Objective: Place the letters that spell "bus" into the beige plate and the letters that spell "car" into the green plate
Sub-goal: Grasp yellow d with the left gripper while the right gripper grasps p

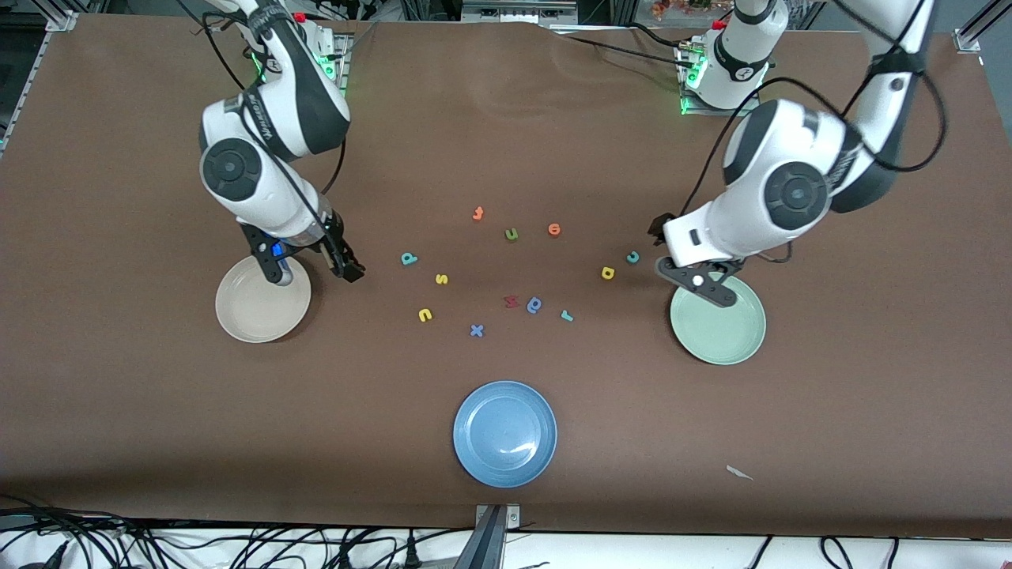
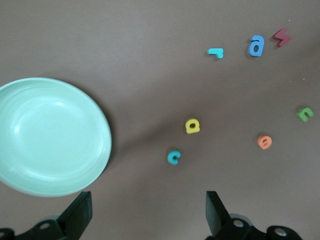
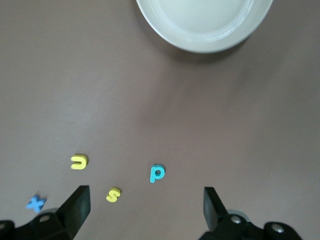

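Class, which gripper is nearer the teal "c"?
Left. The left gripper hangs open beside the teal "c"; the right gripper hangs open by the beige plate.

Beige plate [image 1: 262,304]: round, shallow, empty, toward the right arm's end. Green plate [image 1: 718,322]: same form, empty, toward the left arm's end. Between them, flat on the table: teal p [image 1: 408,258], yellow s [image 1: 441,278], yellow u [image 1: 425,315], teal r [image 1: 566,315]; yellow a [image 1: 607,273] and teal c [image 1: 632,257] near the green plate.
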